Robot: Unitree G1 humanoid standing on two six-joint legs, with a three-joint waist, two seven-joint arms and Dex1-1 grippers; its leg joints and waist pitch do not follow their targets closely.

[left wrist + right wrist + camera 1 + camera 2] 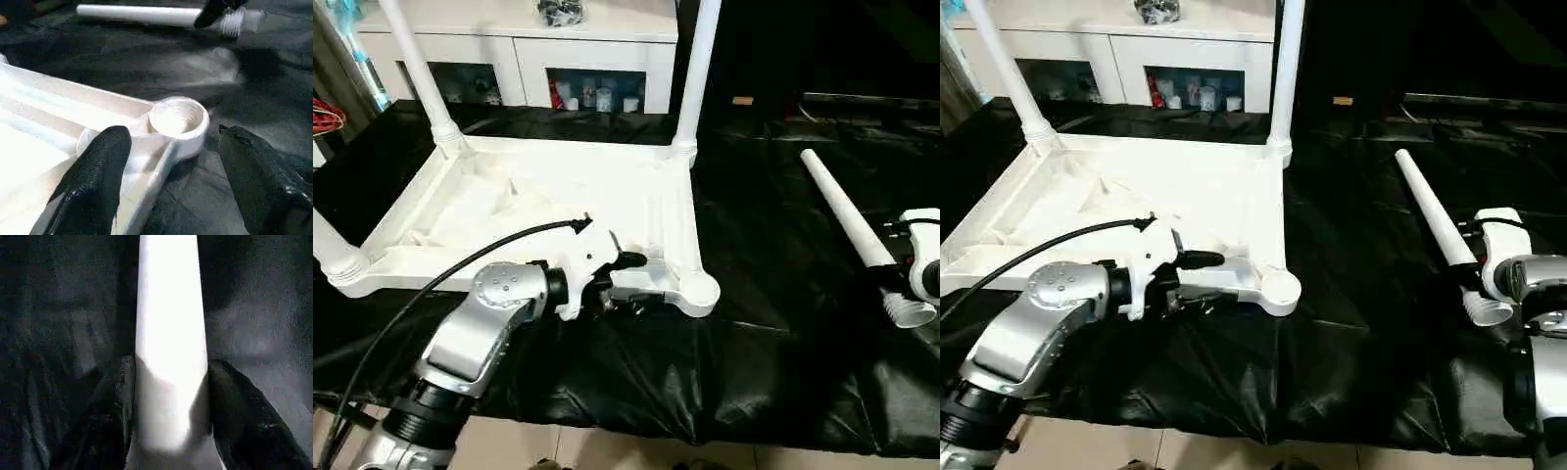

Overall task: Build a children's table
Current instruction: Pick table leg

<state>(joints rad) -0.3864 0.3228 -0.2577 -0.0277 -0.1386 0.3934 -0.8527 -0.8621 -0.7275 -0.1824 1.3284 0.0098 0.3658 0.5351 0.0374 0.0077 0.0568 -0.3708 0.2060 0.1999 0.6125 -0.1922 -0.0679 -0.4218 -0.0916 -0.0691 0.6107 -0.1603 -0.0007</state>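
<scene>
**Fourth Leg: Pickup Stage**

White plastic throughout, the table top (538, 211) lies upside down on a black sheet (754, 323), ribbed underside facing up. This orientation exposes the corner sockets so that legs can be driven in from above. Three legs stand in place: one at the far left corner (416, 69), one at the far right corner (697, 69), and one at the near left corner (331, 250). The near right socket (177, 117) is empty, its round bore visible in the left wrist view.

The loose leg (1433, 220) lies flat on the sheet, well apart from the top on the robot's right, its ribbed insertion end nearest the robot.

The left gripper (171, 161) sits at the near right corner of the top. Its fingers (95, 178) stand apart, one over the frame rail, the other beyond the corner on the sheet side; nothing is clamped. This placement likely serves to steady the top during insertion.

The right gripper (171, 404) straddles the loose leg near its ribbed end, a finger at each side against the tube. Whether the grip is firm cannot be told.

Remaining work, by judgement: lift the leg, upend it, seat it in the empty socket.
</scene>
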